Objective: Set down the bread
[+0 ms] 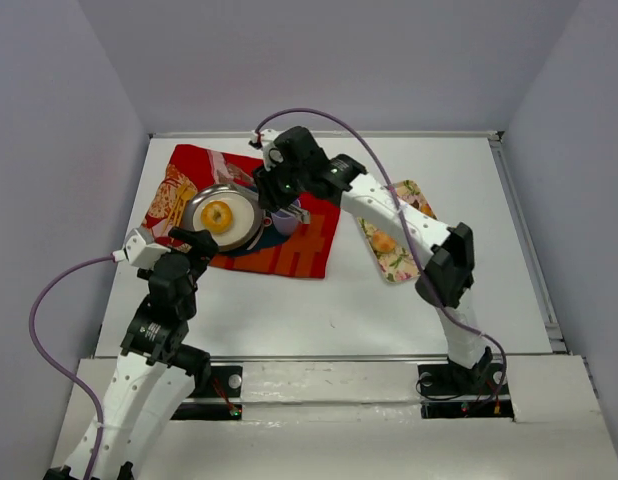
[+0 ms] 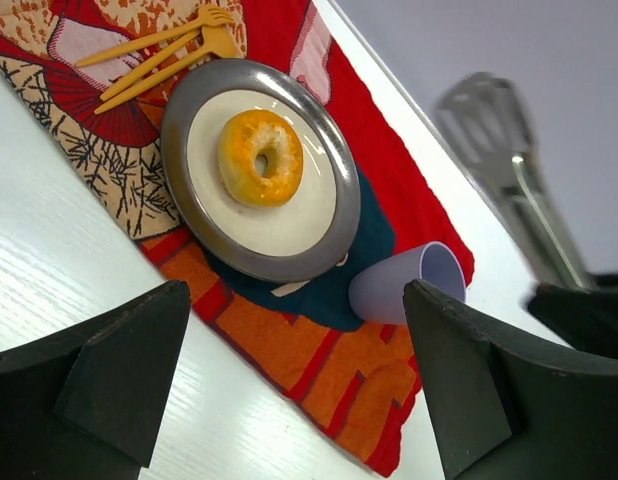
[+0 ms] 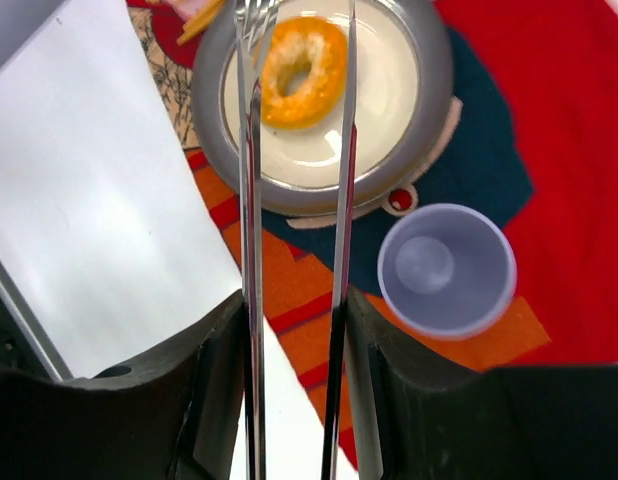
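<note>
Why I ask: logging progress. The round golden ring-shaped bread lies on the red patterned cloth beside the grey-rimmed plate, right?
No. The round golden ring-shaped bread lies on the grey-rimmed plate itself, which rests on the red patterned cloth; the left wrist view shows this.

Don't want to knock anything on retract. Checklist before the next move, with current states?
1. Bread lying flat on the plate: ok.
2. Tongs off the bread: ok, apart in the left wrist view.
3. Right end effector shut on the tongs: ok.
4. Left end effector open and empty: ok.
5. Lilac cup upright beside the plate: ok.
6. Cup clear of the retract path: cannot tell.
</note>
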Action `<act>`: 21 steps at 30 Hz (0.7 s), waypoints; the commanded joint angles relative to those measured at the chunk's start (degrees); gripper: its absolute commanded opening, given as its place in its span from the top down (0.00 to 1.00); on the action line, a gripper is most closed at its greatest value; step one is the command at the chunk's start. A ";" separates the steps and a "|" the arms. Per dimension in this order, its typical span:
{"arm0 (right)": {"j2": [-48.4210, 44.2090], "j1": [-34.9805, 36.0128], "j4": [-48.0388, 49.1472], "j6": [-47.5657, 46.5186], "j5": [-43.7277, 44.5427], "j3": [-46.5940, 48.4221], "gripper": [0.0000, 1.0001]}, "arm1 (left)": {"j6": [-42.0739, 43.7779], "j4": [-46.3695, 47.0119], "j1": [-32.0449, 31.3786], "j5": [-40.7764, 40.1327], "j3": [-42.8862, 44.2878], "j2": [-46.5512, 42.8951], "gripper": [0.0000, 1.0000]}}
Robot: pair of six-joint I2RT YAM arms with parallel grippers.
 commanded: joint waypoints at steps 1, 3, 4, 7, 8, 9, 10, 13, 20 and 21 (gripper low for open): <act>-18.83 0.60 9.85 1.34 8.31 -13.73 0.55 | -0.51 1.66 0.15 -1.97 2.09 -0.66 0.01; -26.81 0.60 12.84 3.97 16.36 -24.19 0.55 | -0.24 1.83 0.15 -1.62 1.91 -0.67 0.01; -26.86 -0.54 13.54 4.95 18.15 -27.27 0.55 | -0.24 2.01 0.15 -1.36 1.83 -0.66 0.01; -36.07 -9.20 15.48 9.33 17.39 -38.26 0.59 | 0.28 2.80 0.15 -0.48 1.65 -0.49 0.01; -38.09 -12.38 16.09 10.48 16.77 -41.07 0.60 | 0.37 2.97 0.15 -0.30 1.56 -0.40 0.01; -41.16 -15.72 17.06 11.28 15.90 -43.63 0.61 | 0.63 3.32 0.15 -0.13 1.56 -0.31 0.01; -42.32 -19.06 17.24 11.89 14.49 -47.74 0.61 | 0.72 3.41 0.15 0.05 1.47 -0.23 0.01; -43.91 -31.28 17.77 12.42 13.52 -52.25 0.61 | 1.43 4.47 0.15 0.49 1.30 -0.05 0.01; -34.44 -48.00 21.36 -1.95 14.47 -50.52 0.61 | 3.79 6.49 0.15 0.57 1.56 1.26 0.01; -32.42 -48.79 22.33 -5.21 14.31 -49.29 0.61 | 4.24 7.10 0.15 1.01 1.39 1.62 0.01</act>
